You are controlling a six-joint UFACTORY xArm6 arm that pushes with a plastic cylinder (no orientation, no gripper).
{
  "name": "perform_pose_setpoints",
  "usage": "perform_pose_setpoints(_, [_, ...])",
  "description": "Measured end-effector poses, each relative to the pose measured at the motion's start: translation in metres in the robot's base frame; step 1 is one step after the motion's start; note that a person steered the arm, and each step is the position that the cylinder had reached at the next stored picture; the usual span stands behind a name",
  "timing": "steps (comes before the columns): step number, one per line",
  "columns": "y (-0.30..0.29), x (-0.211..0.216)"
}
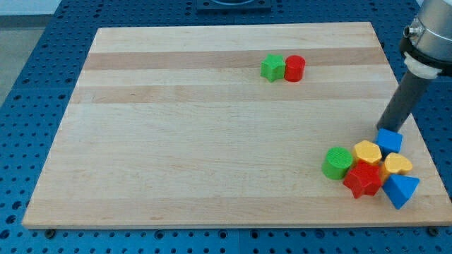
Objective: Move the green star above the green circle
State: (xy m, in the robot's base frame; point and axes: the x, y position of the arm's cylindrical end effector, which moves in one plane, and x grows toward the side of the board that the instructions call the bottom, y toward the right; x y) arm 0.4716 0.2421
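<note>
A: Where does the task stand?

B: Hardly begun. The green star (271, 68) sits near the view's top, touching the red cylinder (294, 68), well apart from the green circle (337, 163) at the view's lower right.

A: And the rod?

B: No gripper, so nothing is held; the tip (387, 130) rests just above the blue cube (389, 140), beside that cluster. The whole push remains: 1 star, across the board (212, 141).

A pale wooden board (212, 141) carries a green star (271, 68) touching a red cylinder (294, 68) near the view's top. At lower right cluster a green circle (337, 163), red star (363, 178), yellow hexagon (367, 152), yellow heart (397, 166), blue cube (389, 140) and blue triangle (401, 190).
</note>
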Motion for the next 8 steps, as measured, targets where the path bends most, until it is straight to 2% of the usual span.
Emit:
perform_pose_setpoints(1, [-0.022, -0.012])
perform_pose_setpoints(4, [-0.171, -0.049])
perform_pose_setpoints(6, [-0.251, -0.112])
perform_pose_setpoints(7, [-0.254, -0.140])
perform_pose_setpoints(8, [-0.222, -0.151])
